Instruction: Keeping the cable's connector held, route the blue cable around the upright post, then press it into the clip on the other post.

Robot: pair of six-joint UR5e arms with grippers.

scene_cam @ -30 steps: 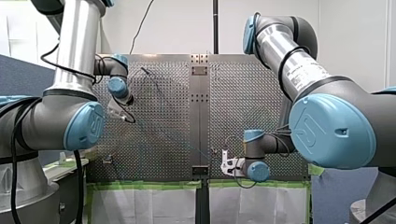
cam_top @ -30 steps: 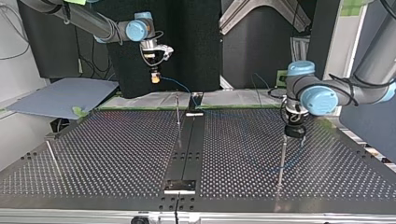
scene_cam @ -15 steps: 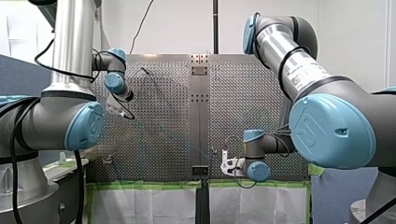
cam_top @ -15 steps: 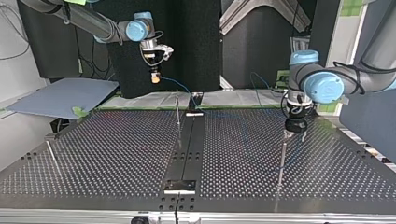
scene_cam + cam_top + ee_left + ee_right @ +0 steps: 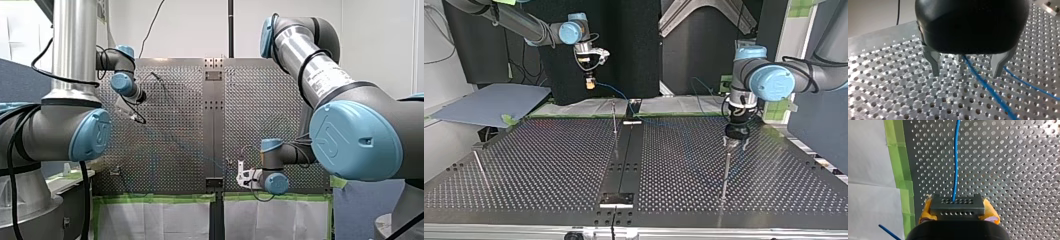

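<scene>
Anchorage: the yellow-padded right pincer (image 5: 958, 213) clamps the dark perforated block connector (image 5: 957, 205); the left pincer (image 5: 966, 73) (metal fingers (image 5: 934, 62) spread) straddles the thin blue cable (image 5: 956, 165) to steer it.

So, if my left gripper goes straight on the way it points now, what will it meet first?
Probably the perforated table: the left gripper points down at it, fingers open, with the blue cable running between them. Depth is unclear.
</scene>
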